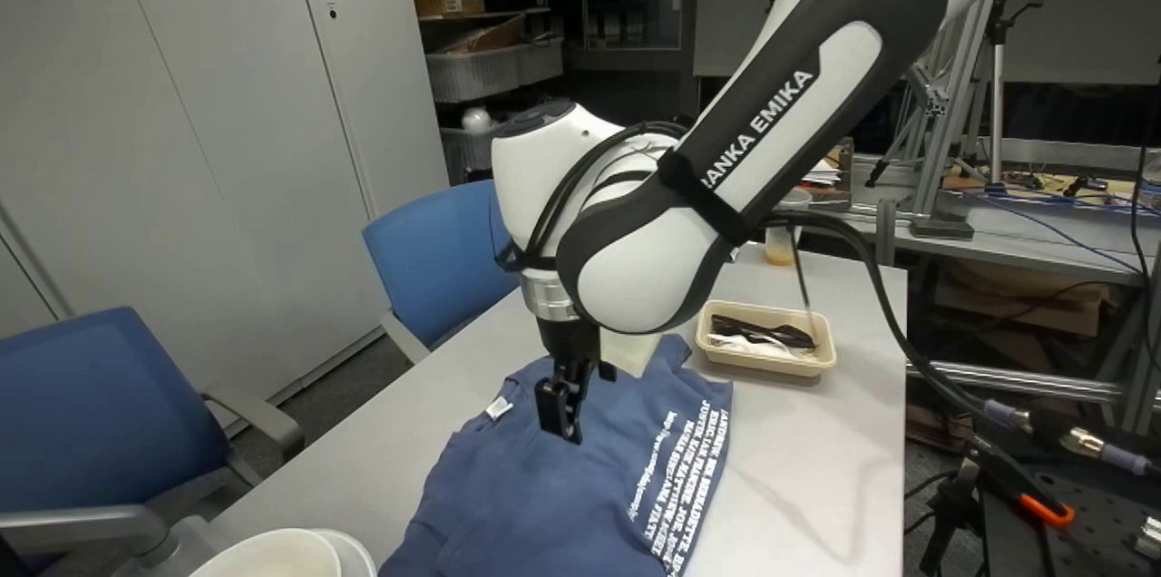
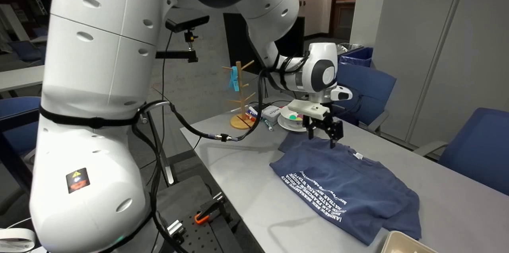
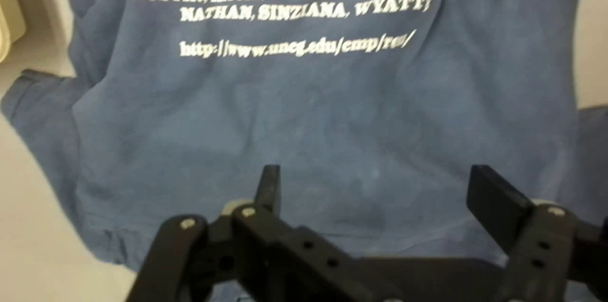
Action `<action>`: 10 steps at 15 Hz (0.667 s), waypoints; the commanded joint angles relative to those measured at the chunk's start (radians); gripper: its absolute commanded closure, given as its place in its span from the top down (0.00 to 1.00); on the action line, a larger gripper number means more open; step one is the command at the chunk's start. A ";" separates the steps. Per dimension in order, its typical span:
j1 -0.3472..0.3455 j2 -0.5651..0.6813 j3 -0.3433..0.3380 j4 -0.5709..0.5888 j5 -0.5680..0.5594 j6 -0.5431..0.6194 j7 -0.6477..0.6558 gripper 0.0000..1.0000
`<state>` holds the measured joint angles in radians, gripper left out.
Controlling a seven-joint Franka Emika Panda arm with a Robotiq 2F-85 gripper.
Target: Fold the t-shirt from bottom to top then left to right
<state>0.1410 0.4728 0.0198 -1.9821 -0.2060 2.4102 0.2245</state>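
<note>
Shirt (image 2: 354, 185) looks half done: bottom-to-top fold in, left-to-right one to go.
It's on the table (image 2: 254, 189), just beside the tray (image 1: 762, 363). Sleeves (image 3: 42, 121) poke out from underneath, one toward the tray and one away from it, so I'd say the first fold is made. It's lying wide with no sideways fold showing, so that part's left. Gripper (image 3: 375, 174) is spread wide with nothing in it, hanging above the shirt, well apart from the tray. Looks like soft navy cotton, matte, roughly a rectangle with wobbly edges and shallow creases. White block letters (image 3: 292, 11) look printed flat and bend where it ripples. Tray's shallow, beige, rounded corners; plastic or pulp, can't tell.
</note>
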 commanded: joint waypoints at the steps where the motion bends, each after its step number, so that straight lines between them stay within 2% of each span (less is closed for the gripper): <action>1: -0.024 -0.030 0.070 -0.082 0.115 -0.045 -0.133 1.00; 5: -0.005 0.003 0.118 -0.120 0.155 -0.053 -0.213 1.00; 10: 0.054 0.073 0.133 -0.126 0.094 -0.020 -0.232 1.00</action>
<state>0.1642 0.5108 0.1515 -2.1102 -0.0900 2.3730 0.0215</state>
